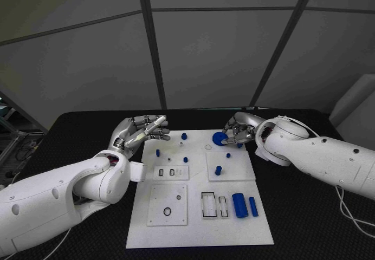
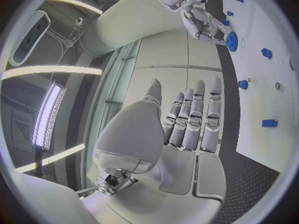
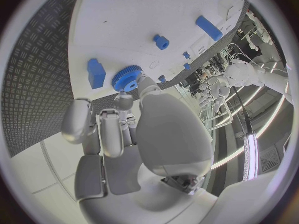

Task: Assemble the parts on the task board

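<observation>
Right hand (image 1: 237, 131) pinches a blue gear (image 3: 127, 78) just above the far right of the task board (image 1: 195, 230). Left hand (image 1: 141, 131) open, empty, at the far left edge. Keep the gear level, lower slowly onto its peg.

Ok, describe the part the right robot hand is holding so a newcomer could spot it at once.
Start at the white task board on the black table and go to its far right corner, where the right robot hand sits. Between its fingertips is a blue gear: a toothed disc, unlike the plain pegs and cylinders nearby.
</observation>
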